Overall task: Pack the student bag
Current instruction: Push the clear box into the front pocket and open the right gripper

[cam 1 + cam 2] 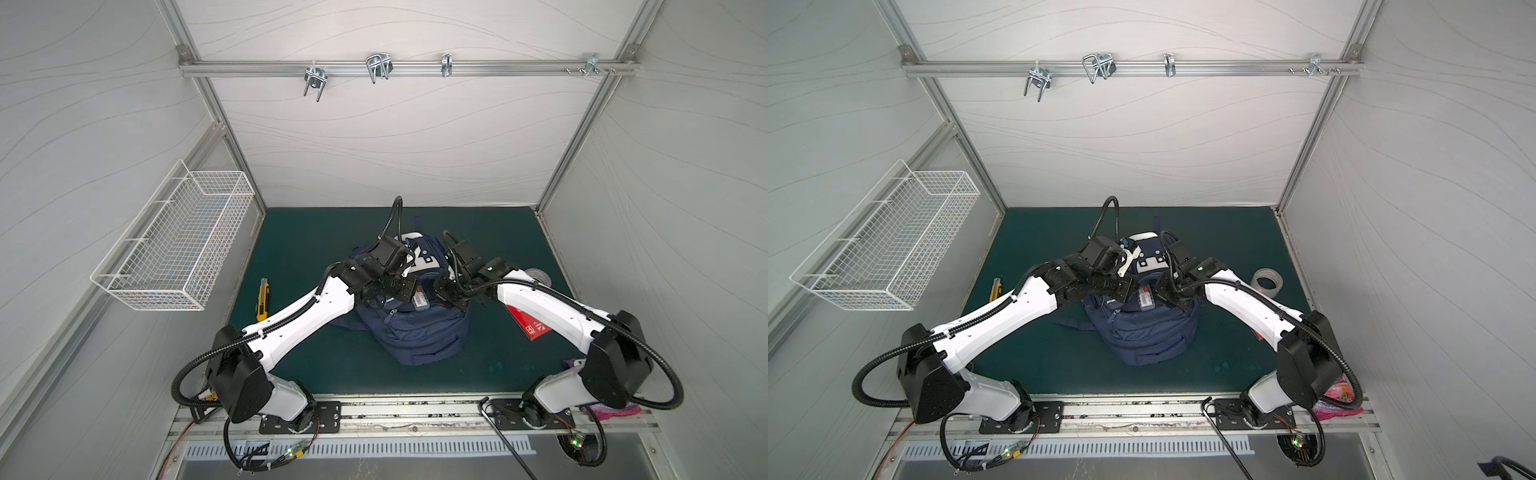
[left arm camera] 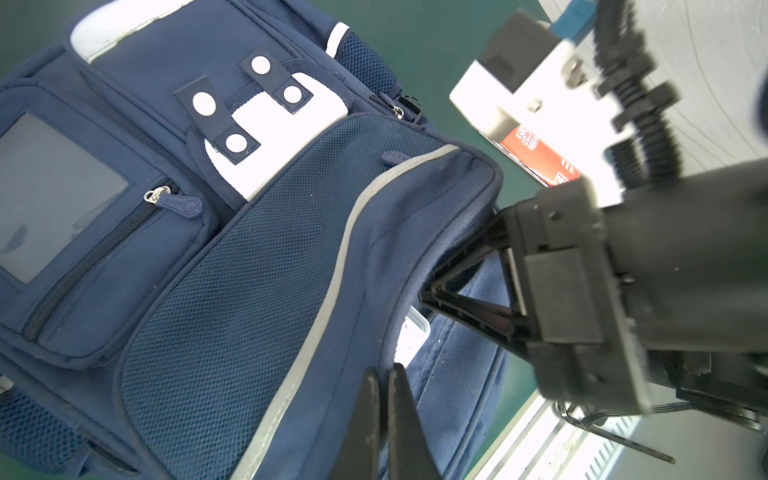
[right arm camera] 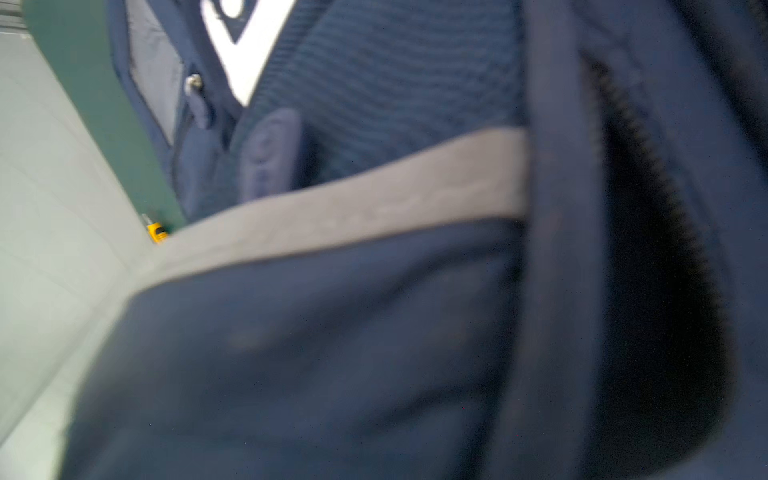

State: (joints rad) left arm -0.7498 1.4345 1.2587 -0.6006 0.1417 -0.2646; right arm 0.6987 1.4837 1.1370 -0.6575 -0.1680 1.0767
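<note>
Bag (image 1: 409, 336) sits centre of the mat (image 1: 291, 249), mouth up. Left gripper (image 2: 384, 374) pinches its rim, right gripper (image 2: 432, 297) clenched in the opening by the case (image 1: 421, 300); best to hold that rim taut as the right backs out

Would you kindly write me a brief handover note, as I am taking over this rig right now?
Left gripper: shut at the flap edge of the student bag.
Right gripper: shut, fingers at the bag's open compartment; whether it holds anything is unclear.
Done: a clear case lies in the opening.
Left: yellow knife, tape roll and red booklet lie on the mat, unpacked; bag unzipped.
</note>
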